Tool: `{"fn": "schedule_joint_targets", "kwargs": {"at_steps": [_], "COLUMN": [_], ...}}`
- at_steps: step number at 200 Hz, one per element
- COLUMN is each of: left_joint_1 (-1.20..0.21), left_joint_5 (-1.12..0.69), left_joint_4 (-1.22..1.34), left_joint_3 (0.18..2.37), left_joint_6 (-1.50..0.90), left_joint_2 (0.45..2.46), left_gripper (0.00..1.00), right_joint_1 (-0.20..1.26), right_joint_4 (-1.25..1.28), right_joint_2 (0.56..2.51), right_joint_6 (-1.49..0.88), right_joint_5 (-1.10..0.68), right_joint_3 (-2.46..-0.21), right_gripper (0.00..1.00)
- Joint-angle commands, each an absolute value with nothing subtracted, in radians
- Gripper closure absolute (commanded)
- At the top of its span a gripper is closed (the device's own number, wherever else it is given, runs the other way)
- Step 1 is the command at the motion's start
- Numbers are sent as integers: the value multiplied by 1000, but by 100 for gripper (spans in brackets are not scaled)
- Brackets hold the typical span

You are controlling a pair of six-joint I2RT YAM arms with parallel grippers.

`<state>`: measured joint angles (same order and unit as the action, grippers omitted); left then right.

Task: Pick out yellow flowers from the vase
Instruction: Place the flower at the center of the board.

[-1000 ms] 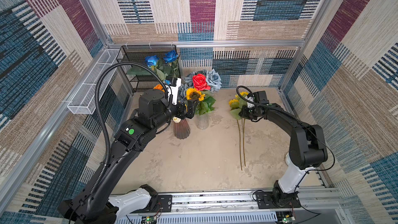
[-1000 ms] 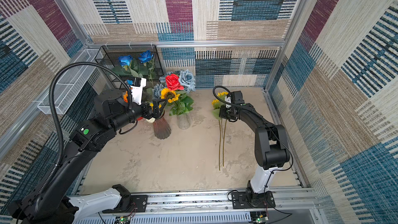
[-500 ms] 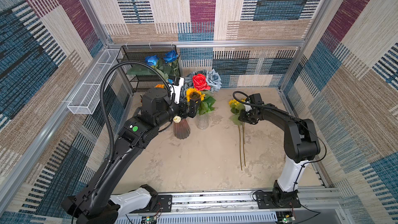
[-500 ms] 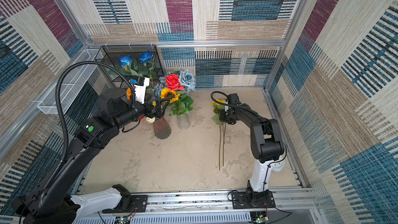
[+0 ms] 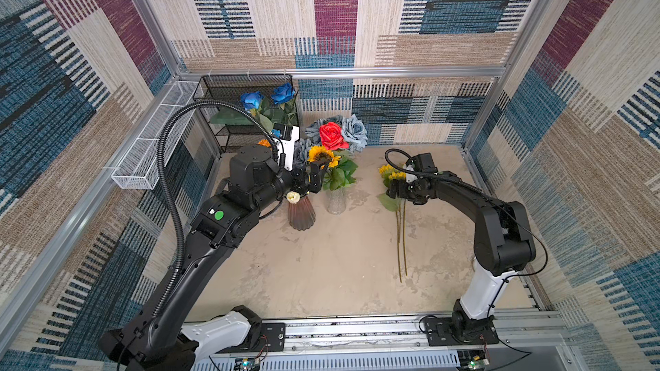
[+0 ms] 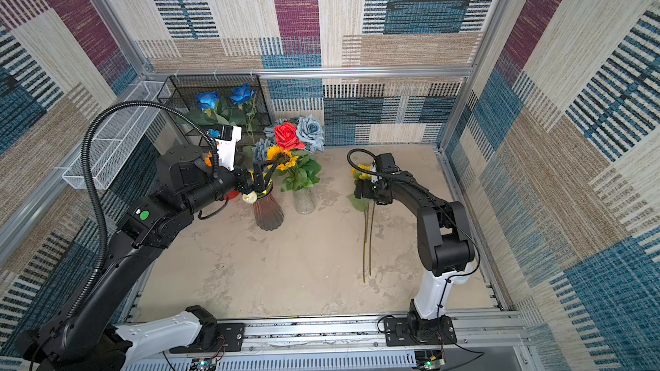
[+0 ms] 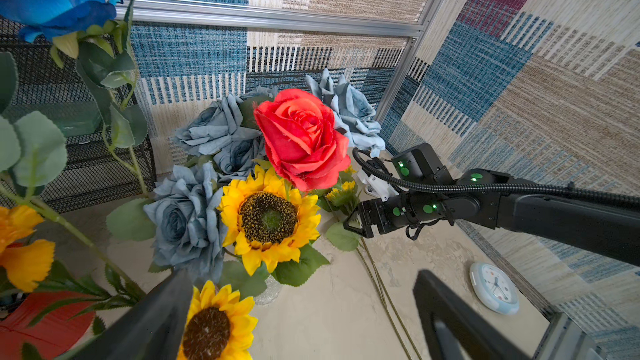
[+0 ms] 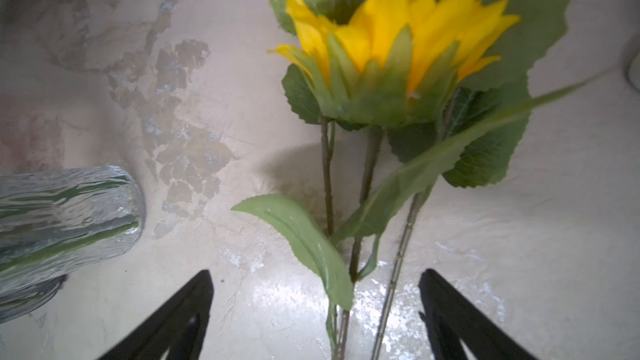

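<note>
Right end effector (image 8: 316, 272) has spread wide; clear vase (image 5: 336, 203) holds roses (image 5: 332, 136), one sunflower (image 5: 321, 156).

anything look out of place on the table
A small white clock lies face up on the table near the wall, an odd thing to find here. The sunflowers lying flat look set down, not spilled.

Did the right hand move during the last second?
Yes. The right hand slid slightly toward the glass vase, opening above the sunflowers lying on the table.
</note>
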<state>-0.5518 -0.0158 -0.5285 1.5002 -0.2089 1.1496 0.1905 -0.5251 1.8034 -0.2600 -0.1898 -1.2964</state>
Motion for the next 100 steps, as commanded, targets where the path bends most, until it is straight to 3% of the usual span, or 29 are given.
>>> {"fn": "schedule_joint_targets", "kwargs": {"at_steps": [1,52,100], "left_joint_1": [-544,-534,-534], "left_joint_5": [-2,0,0], "left_joint_4": [-514,-526,-507], "left_joint_3": [1497,1499,1460], "left_joint_6": [-207,-210,-184], "left_joint_2": [1146,1149,1138], "left_gripper": [1,1,1], "right_joint_1": [196,200,200], "right_joint_4": [-538,-551,-397], "right_joint_2": [1770,1685,1511], "right_joint_6": [-264,-267,-283], "right_joint_5": [-161,-155,-151], "right_joint_3": [-1302,-1309,-1190], "right_gripper": [4,4,4]}}
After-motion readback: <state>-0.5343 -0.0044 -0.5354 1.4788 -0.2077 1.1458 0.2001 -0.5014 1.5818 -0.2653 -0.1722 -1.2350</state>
